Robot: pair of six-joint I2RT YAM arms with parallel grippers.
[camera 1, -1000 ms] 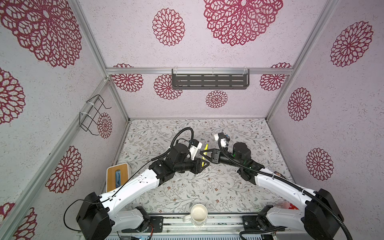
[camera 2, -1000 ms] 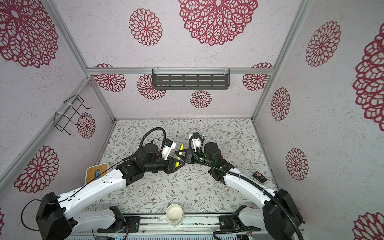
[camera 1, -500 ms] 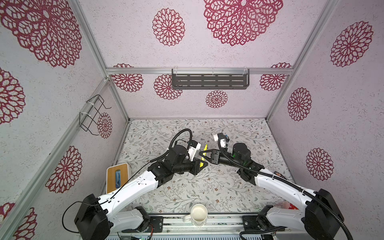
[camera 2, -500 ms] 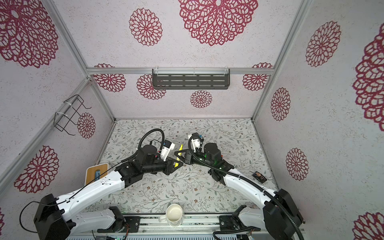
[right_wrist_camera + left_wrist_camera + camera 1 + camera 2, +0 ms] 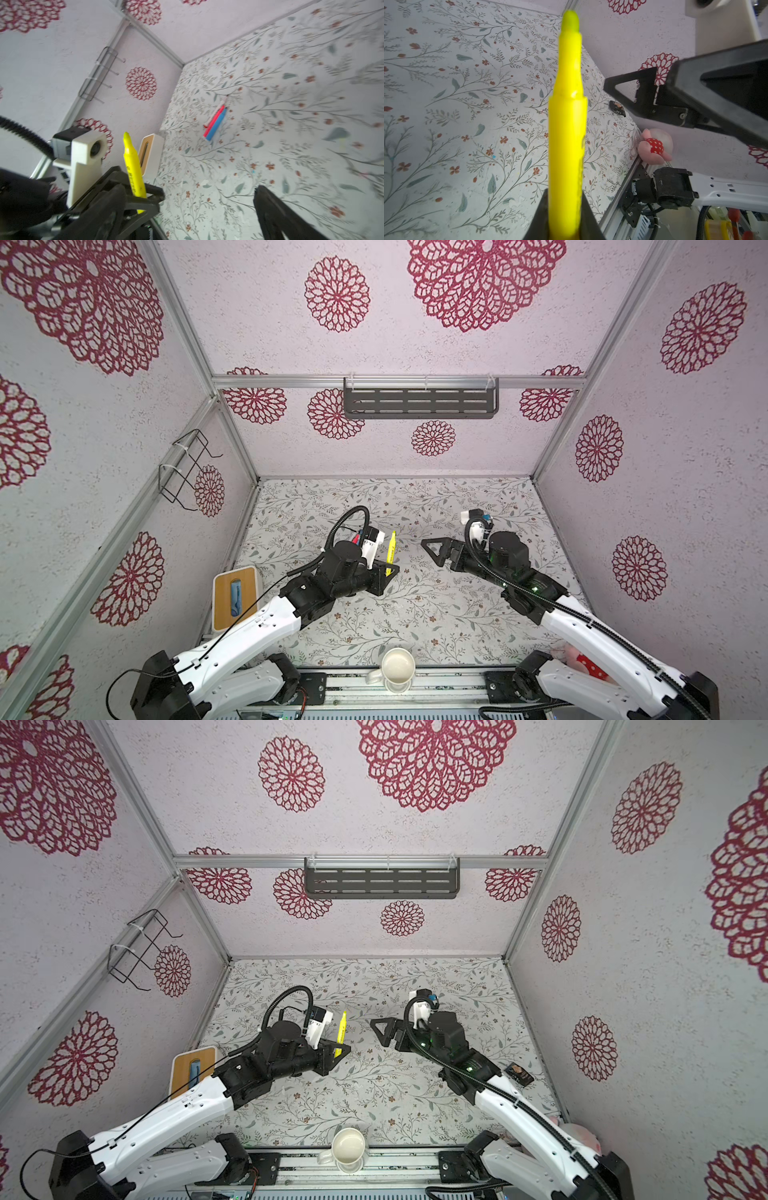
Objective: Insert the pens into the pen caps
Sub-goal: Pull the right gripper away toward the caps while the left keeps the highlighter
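Over on the left, the left end effector (image 5: 387, 571) is clamped tight on the lower barrel of a slim yellow plastic marker pen (image 5: 391, 547). It holds the pen clear of the floral-patterned worktop (image 5: 415, 614), bare nib pointing to twelve o'clock. The pen looks light, stiff and rather slick, so I'd judge a hold low on the barrel, well clear of the nib, suits it. At its three o'clock, well apart, the right end effector (image 5: 434, 551) stands wide open and empty.
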